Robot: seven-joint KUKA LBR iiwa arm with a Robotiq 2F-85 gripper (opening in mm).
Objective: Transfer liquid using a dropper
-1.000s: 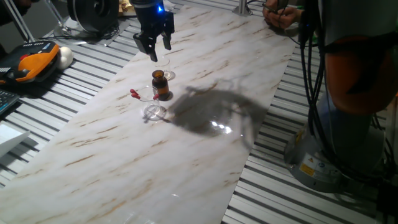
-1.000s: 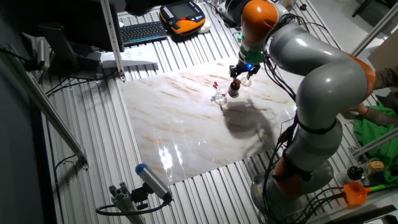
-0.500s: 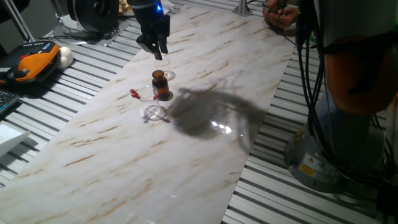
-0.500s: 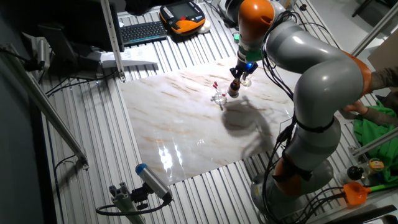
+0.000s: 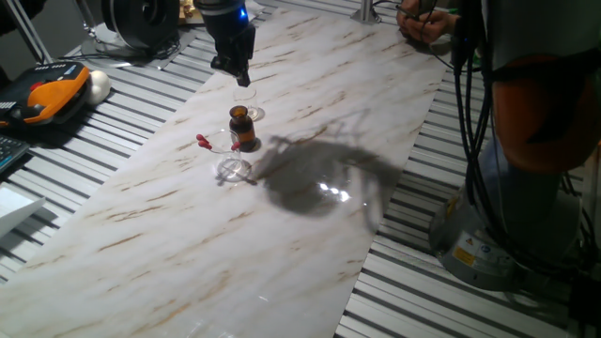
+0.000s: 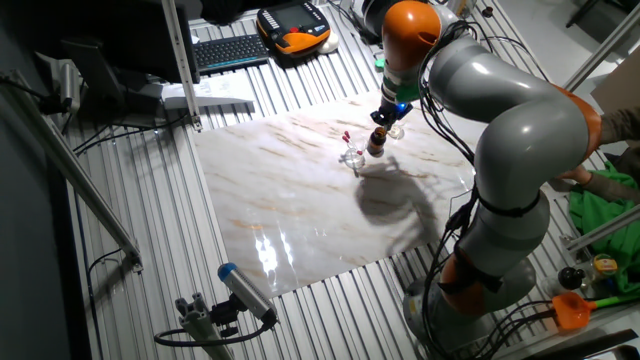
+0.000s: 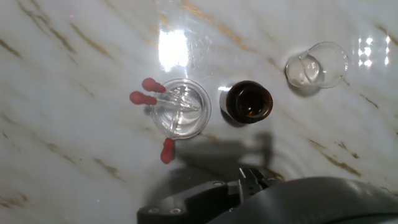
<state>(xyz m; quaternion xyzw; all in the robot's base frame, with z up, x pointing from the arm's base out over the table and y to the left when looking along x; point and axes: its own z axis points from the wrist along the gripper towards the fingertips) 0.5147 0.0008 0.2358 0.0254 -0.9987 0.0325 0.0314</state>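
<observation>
The end effector (image 5: 235, 68) hangs in the air above the glassware on the marble bench (image 5: 310, 235), and it holds nothing; whether its fingers are spread or closed I cannot tell, since the fixed views show them edge-on and the hand view shows only part of the body at the bottom. Seen from the hand view, three droppers rest with their tips in a clear beaker (image 7: 181, 108), their red bulbs sticking out over its rim: two side by side at the upper left and one at the lower left. Any of them could be the dropper (image 7: 144, 98) the task means (they look alike from above). Just beside that beaker stands the open amber bottle (image 7: 249, 102), and a little apart from it a small empty beaker (image 7: 316, 65). By my reading the step in hand is the approach, with no dropper yet grasped and no liquid moved. The next move likely calls for lining up over one bulb or stem, then descending without knocking the beaker rim or the bottle.
</observation>
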